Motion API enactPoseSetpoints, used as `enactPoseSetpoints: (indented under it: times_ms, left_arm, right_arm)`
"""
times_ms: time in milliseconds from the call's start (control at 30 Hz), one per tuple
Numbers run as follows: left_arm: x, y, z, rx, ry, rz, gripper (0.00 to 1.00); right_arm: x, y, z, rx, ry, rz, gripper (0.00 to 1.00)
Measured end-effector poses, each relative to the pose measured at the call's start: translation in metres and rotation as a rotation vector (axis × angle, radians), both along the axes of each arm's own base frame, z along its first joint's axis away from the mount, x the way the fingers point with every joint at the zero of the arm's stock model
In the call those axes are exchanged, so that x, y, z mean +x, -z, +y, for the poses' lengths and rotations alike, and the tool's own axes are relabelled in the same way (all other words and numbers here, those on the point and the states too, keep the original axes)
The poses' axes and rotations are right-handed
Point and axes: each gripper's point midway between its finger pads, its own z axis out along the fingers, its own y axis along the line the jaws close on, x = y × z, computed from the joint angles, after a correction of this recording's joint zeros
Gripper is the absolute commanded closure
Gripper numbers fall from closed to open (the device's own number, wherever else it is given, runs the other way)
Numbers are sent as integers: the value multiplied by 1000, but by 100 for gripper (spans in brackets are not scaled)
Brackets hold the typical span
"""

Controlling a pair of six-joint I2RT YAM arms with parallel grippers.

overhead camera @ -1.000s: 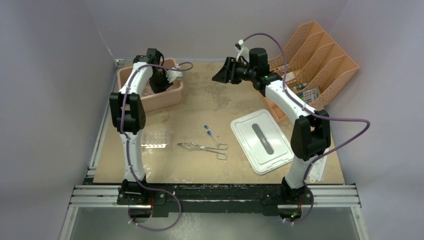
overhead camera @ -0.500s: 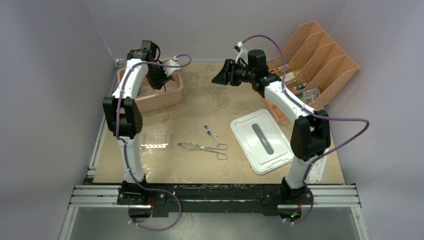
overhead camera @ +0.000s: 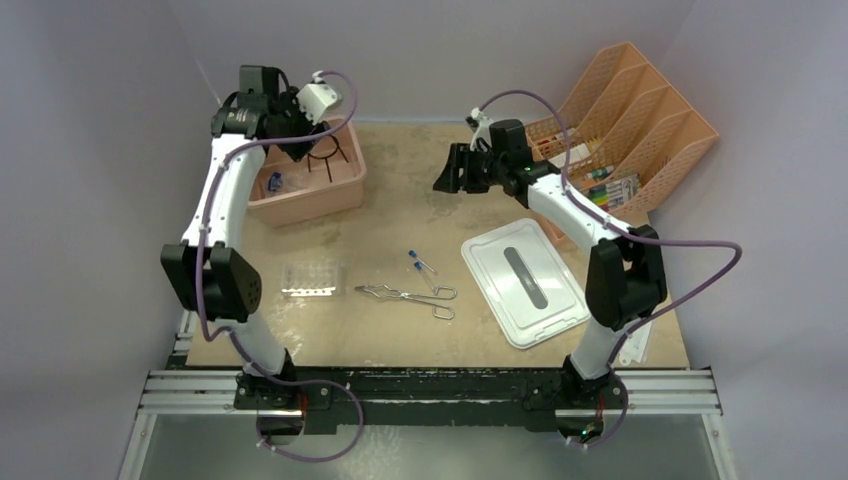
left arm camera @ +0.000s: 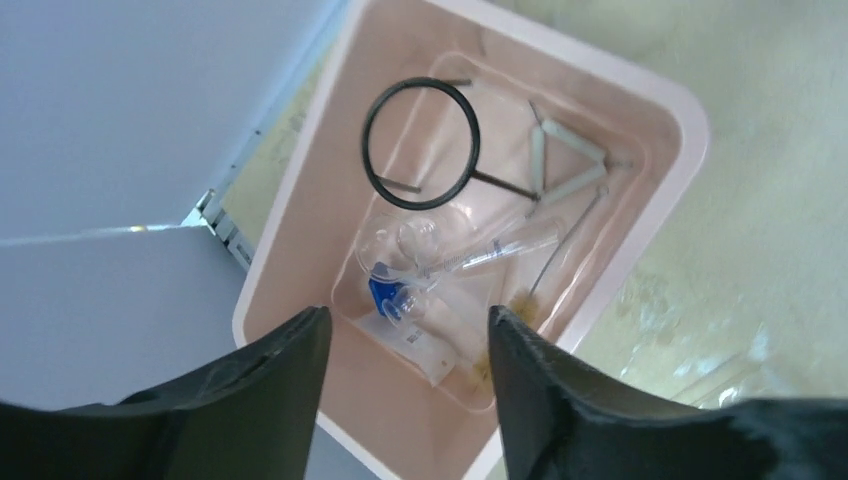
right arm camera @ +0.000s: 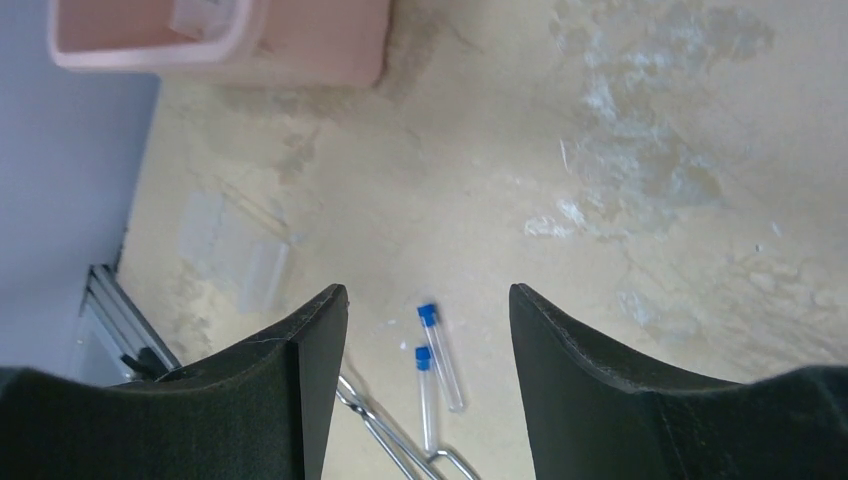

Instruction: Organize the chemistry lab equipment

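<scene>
**A:** Since both arms reach toward the far half of the table (overhead camera: 400,215), where does the left gripper (left arm camera: 405,335) stand?

**B:** Above the pink bin (overhead camera: 312,200) in the far left corner, its camera looking down into it at a slant. Its jaws stand wide apart with nothing between them.

**A:** What lies in the bin?

**B:** The black wire ring stand (left arm camera: 474,160) sits at one end, beside a triangle of pale tubes (left arm camera: 565,160). Next to the ring lies the clear glass flask (left arm camera: 425,240), with a blue cap (left arm camera: 385,295) against it and a long clear tube (left arm camera: 500,250) running off to its right. The thin brush (left arm camera: 565,245) lies along the bin's right wall. A white label (left arm camera: 425,345) shows below the blue cap; I cannot tell whether it belongs to a bag.

**A:** And the right gripper (right arm camera: 425,300)?

**B:** It hovers over the middle of the table, jaws wide, holding nothing. Its camera sees 2 blue-capped vials (right arm camera: 443,365) lying side by side on the table below.

**A:** What else is out on the table?

**B:** The silver scissor-handled tongs (overhead camera: 408,294) lie just beside the 2 vials, toward the near edge. The clear plastic tube rack (overhead camera: 310,278) lies left of the tongs. A white lid (overhead camera: 522,282) lies to the right, and an orange file sorter (overhead camera: 655,105) stands in the far right corner.
</scene>
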Motion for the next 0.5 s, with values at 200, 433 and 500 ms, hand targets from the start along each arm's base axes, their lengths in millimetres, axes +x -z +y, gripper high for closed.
enactPoseSetpoints:
  times_ms: [200, 433, 500]
  left_arm:
    - [-20, -40, -5, -286, -258, -211, 24]
    - [-50, -81, -15, -765, -554, -303, 21]
    - [-52, -84, -23, -891, -602, -268, 21]
  right_arm:
    - [-21, 34, 3, -152, -18, 33, 37]
    - [-46, 63, 21, -316, -95, 22, 38]
    - [-55, 75, 27, -365, -122, 27, 38]
